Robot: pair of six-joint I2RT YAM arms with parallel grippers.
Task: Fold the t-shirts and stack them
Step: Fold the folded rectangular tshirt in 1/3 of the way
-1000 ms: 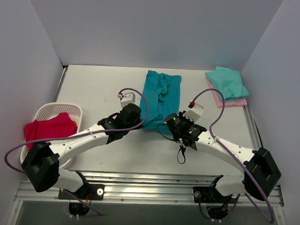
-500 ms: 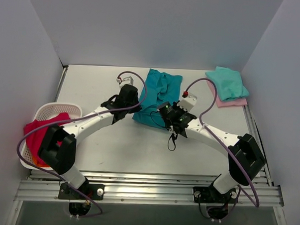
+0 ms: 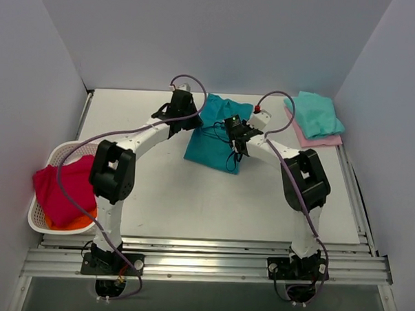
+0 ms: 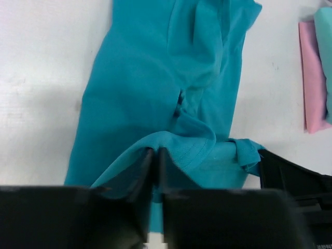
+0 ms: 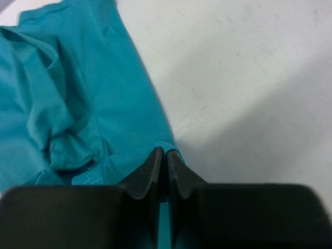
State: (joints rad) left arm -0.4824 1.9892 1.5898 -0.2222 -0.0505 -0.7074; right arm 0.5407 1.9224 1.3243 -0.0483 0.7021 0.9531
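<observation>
Change: near hem of teal t-shirt [image 3: 212, 138] has been carried toward the far side — fold half laid.
Left gripper [image 4: 155, 153]: pinching the hem.
Right gripper [image 5: 166, 154]: pinching the hem too.

White table [image 3: 157, 195], teal tee [image 3: 208, 145] ctr, pink tee [image 3: 320, 142] far R, basket [image 3: 73, 150] L
</observation>
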